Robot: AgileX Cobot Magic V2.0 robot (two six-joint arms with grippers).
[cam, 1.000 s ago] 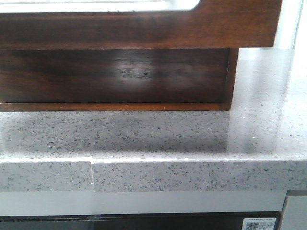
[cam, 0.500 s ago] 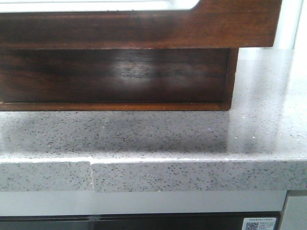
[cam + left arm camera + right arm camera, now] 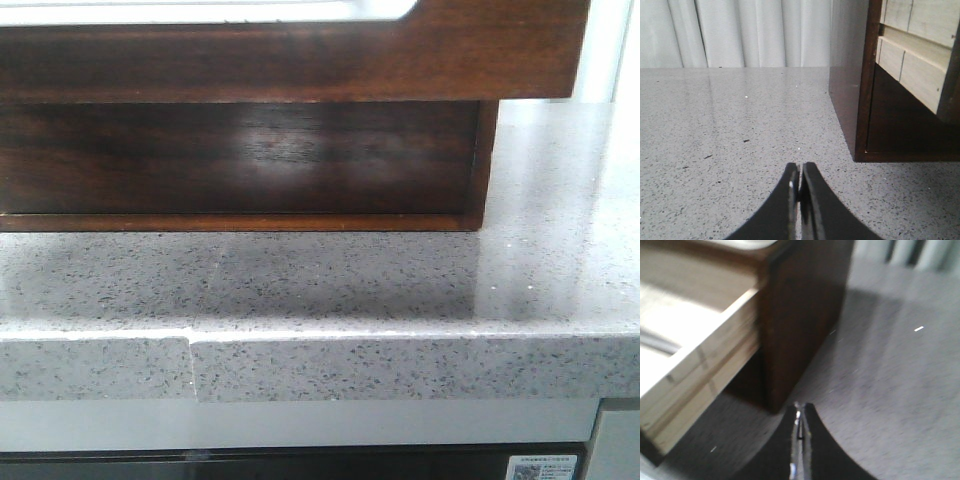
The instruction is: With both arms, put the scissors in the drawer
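Note:
The drawer stands pulled out; its glossy dark brown front (image 3: 300, 60) with a white-showing cutout along the top edge overhangs the cabinet body (image 3: 240, 160). Its pale wood side (image 3: 705, 370) shows in the right wrist view, and again as pale boards (image 3: 920, 55) in the left wrist view. The scissors cannot be made out; only a blurred grey streak (image 3: 655, 342) lies inside the drawer. My left gripper (image 3: 801, 172) is shut and empty, low over the counter beside the cabinet's corner (image 3: 860, 150). My right gripper (image 3: 801, 410) is shut and empty, close to the cabinet's other corner (image 3: 775, 402).
The cabinet stands on a speckled grey stone countertop (image 3: 400, 290) whose front edge (image 3: 300, 365) has a crack at left. White curtains (image 3: 740, 30) hang behind. Open counter (image 3: 890, 390) lies on the outer side of each gripper.

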